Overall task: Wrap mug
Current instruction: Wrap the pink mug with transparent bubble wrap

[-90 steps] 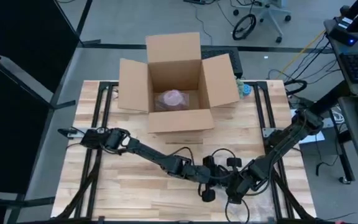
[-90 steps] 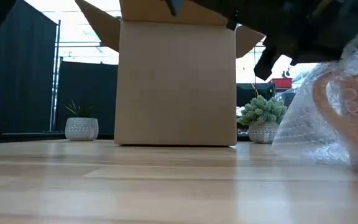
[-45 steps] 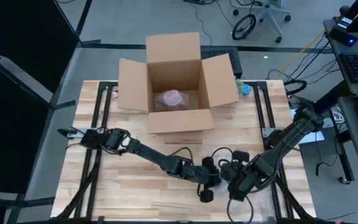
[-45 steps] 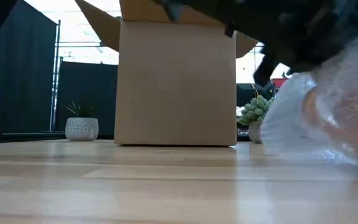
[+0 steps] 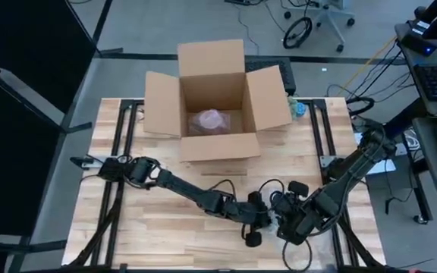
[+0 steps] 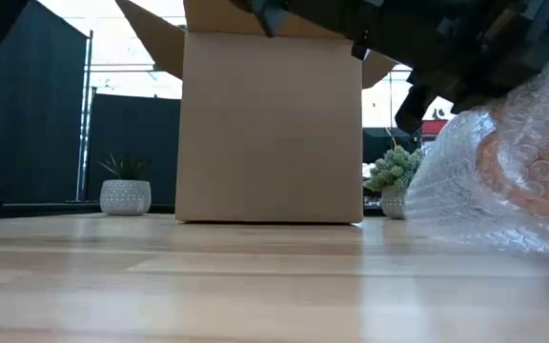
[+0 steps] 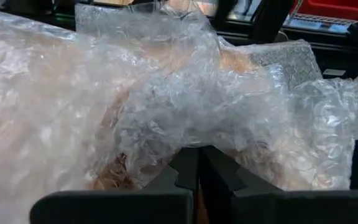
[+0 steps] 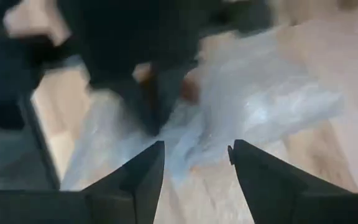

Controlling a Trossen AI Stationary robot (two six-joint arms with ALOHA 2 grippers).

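Left hand (image 5: 258, 221) low centre of the high view, fingers (image 7: 194, 171) pressed together, pinching a fold of the bubble wrap (image 7: 166, 99); in the left wrist view the wrap fills nearly the whole frame right above the fingertips. Mug (image 6: 532, 167) sits inside the wrap, orange-brown shape showing through at the right edge of the low view, resting on the bench (image 6: 208, 286). In the high view the bundle is hidden under the two arms, lower centre-right.

Right hand (image 5: 288, 226) just right of the left hand in the high view, nearly touching it. Right wrist view: fingers (image 8: 135, 180) spread apart, nothing between them, wrap (image 8: 247, 106) lying on the bench ahead of them, upper centre of that frame.

Versus 0.5 s ago: right arm has shifted slightly right, a little away from the left hand; in the low view the wrap is sharper and sits a bit farther right, mug outline clearer. Versus 1.0 s ago: wrap covers more of the mug's left side.

Open cardboard box (image 5: 212, 102) upper centre of the high view, flaps out, a pinkish wrapped item (image 5: 209, 119) inside. Small potted plant (image 5: 300, 109) just right of the box; another plant pot (image 6: 125, 195) at the left of the low view.
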